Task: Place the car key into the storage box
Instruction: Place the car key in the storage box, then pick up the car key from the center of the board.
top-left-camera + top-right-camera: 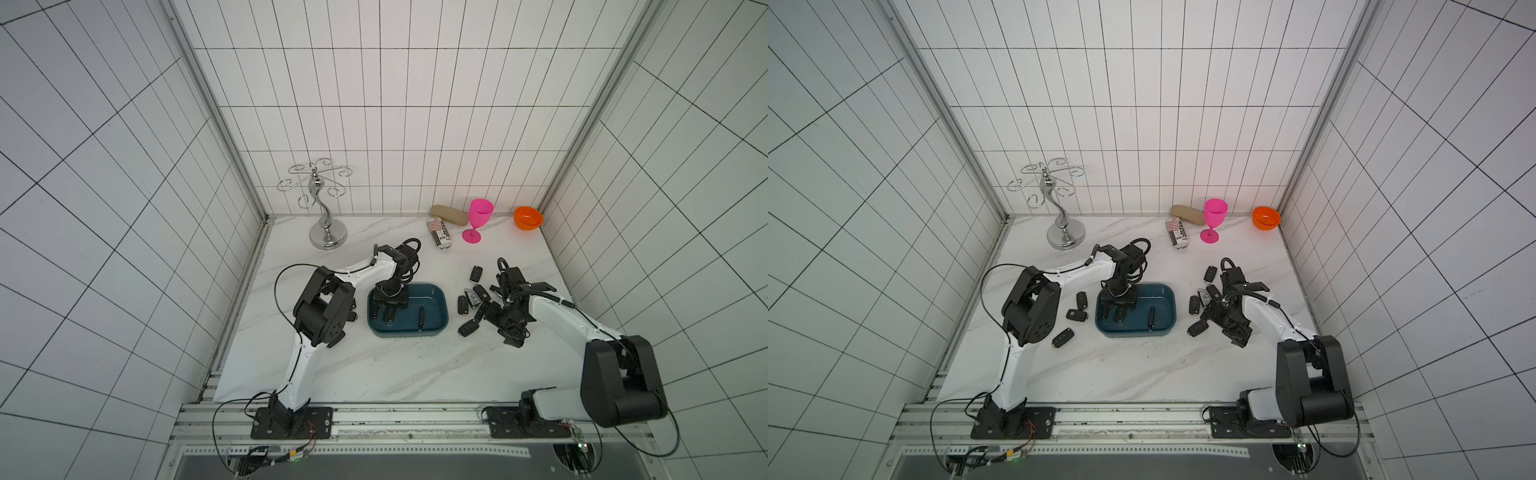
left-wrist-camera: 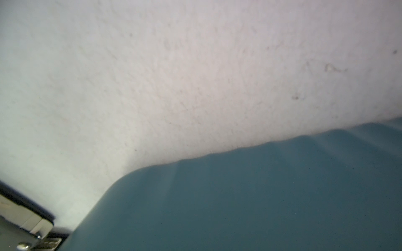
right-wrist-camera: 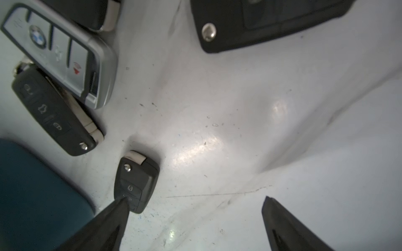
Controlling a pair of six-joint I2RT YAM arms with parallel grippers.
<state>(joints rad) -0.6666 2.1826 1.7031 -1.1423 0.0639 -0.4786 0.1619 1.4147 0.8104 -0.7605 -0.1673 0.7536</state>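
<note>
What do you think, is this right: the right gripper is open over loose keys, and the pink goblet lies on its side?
One thing is wrong: the pink goblet stands upright on its foot, as both top views show. The right gripper is open over loose keys.

The storage box (image 1: 436, 309) is teal (car keys (image 1: 476, 273) black).

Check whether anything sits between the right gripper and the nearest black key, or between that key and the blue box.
Nothing visible does. The right gripper is open, one fingertip overlapping the black key in the wrist view; only bare table lies between that key and the storage box. The silver key lies aside.
</note>
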